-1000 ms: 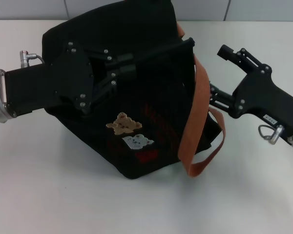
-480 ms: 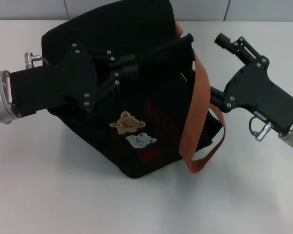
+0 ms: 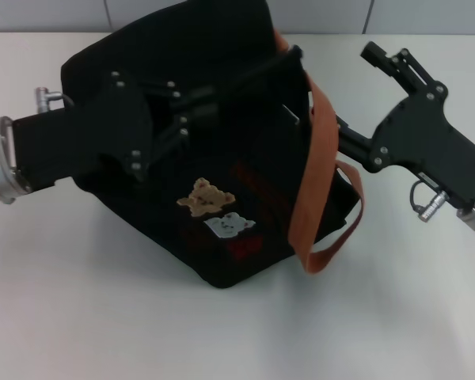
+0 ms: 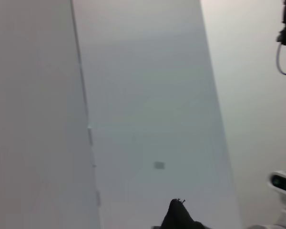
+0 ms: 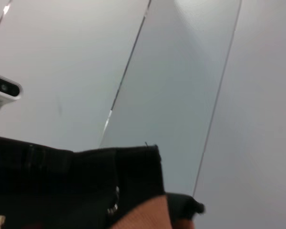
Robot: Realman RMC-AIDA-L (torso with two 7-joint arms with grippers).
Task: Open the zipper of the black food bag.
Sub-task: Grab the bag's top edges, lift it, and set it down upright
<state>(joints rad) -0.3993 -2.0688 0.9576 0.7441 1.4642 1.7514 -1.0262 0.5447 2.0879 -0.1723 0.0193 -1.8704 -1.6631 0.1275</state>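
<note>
Left gripper (image 3: pixel 202 107) lies against the black food bag (image 3: pixel 222 182), right gripper (image 3: pixel 321 119) alongside.

Left gripper (image 3: pixel 196 107): my black housing, silver screws, silver wrist cuff.
Right gripper (image 3: pixel 356 99): my black housing, looped grey cable.

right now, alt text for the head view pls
A black food bag with orange-brown straps lies tilted on a white table, bear patches facing the camera. The left pincer reaches across its top; the right pincer meets its strap side.
</note>
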